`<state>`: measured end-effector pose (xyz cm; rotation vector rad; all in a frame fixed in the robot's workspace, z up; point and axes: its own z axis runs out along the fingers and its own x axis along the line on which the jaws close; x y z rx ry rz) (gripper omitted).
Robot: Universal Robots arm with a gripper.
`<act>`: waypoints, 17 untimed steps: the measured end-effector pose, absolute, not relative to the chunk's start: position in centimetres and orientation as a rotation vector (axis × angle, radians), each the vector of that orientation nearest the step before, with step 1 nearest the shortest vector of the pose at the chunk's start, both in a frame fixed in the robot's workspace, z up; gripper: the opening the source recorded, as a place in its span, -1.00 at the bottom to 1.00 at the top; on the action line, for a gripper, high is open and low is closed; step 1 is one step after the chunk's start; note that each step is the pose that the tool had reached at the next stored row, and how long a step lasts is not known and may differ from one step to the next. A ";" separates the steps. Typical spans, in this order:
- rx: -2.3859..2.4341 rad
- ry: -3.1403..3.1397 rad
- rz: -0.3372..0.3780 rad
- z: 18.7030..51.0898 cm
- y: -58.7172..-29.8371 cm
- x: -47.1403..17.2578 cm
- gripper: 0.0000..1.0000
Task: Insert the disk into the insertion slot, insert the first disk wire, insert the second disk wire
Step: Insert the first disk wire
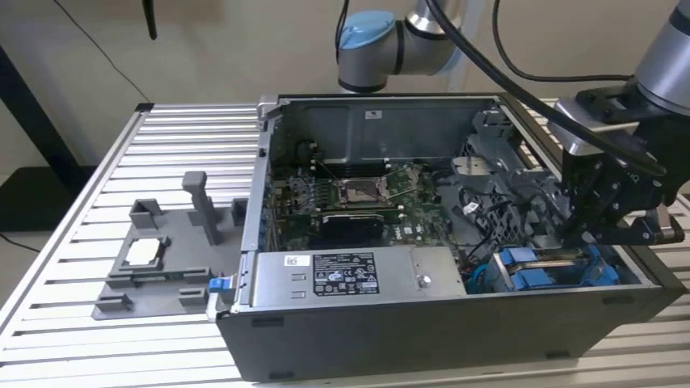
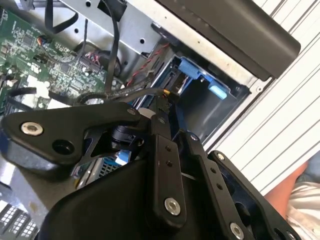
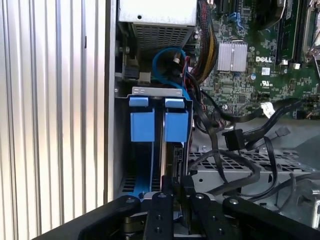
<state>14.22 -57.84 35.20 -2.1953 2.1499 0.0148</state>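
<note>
The insertion slot (image 1: 505, 279) is the grey bay with blue tabs (image 3: 142, 125) in the open computer case's near corner, at the exterior view's right. Inside it a thin grey edge framed in blue stands upright; that is the disk (image 3: 162, 150). My gripper (image 1: 577, 238) hangs straight over the slot. Its fingers (image 3: 172, 192) are pressed close together and reach down to just above the bay. In the second wrist view a black wire (image 2: 125, 94) ends right at the gripper (image 2: 167, 97) tips. Whether it is clamped there I cannot tell.
The green motherboard (image 1: 367, 194) fills the case floor, with loose black cables (image 3: 240, 140) lying beside the bay. A silver box with a label (image 1: 345, 275) sits along the near case wall. On the ribbed table (image 1: 183, 145) a grey fixture (image 1: 151, 275) holds a small silver chip (image 1: 144, 253).
</note>
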 end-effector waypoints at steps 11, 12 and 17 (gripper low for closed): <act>-2.194 2.150 0.014 34.9 -57.6 14.3 -0.62; -2.194 2.150 0.014 34.8 -57.5 14.3 -0.62; -2.195 2.151 0.013 34.4 -57.2 14.3 -0.62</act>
